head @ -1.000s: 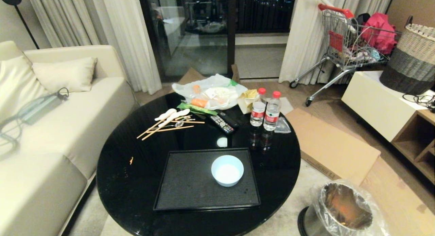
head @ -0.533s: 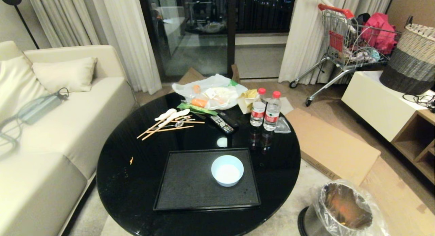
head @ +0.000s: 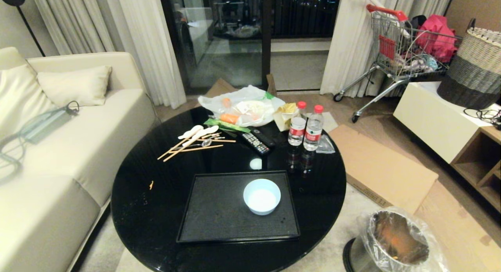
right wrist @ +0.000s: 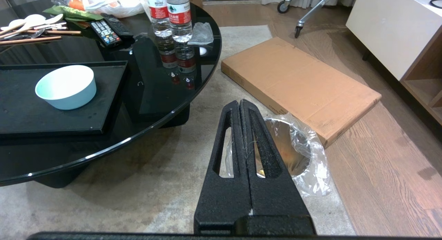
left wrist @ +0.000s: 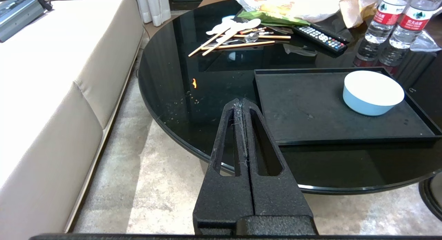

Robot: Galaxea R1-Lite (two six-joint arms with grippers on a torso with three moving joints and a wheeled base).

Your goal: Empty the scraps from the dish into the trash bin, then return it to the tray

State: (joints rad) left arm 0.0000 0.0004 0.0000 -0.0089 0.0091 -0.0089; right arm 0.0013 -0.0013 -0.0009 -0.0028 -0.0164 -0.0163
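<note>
The dish (head: pixel 262 196), a pale bluish-white bowl, stands upright on the right half of the black tray (head: pixel 219 219), and its inside looks bare. The trash bin (head: pixel 395 240), shiny metal with a clear bag liner, stands on the floor to the right of the table. A small yellowish bit of the scraps (head: pixel 393 258) lies low inside it. Neither arm is in the head view. My left gripper (left wrist: pixel 240 101) is shut and empty, hanging off the table's near-left edge, short of the tray (left wrist: pixel 310 108). My right gripper (right wrist: pixel 239 102) is shut and empty short of the bin (right wrist: pixel 297 146), with the dish (right wrist: pixel 65 87) well off to its side.
Behind the tray on the round black table (head: pixel 156 209) are chopsticks and spoons (head: pixel 195 141), a remote (head: pixel 256 143), two water bottles (head: pixel 307 127) and a plastic bag of food (head: pixel 242 107). An orange fleck (head: pixel 151 184) lies on the table. A sofa (head: pixel 58 158) stands left, a flat carton (head: pixel 379 170) right.
</note>
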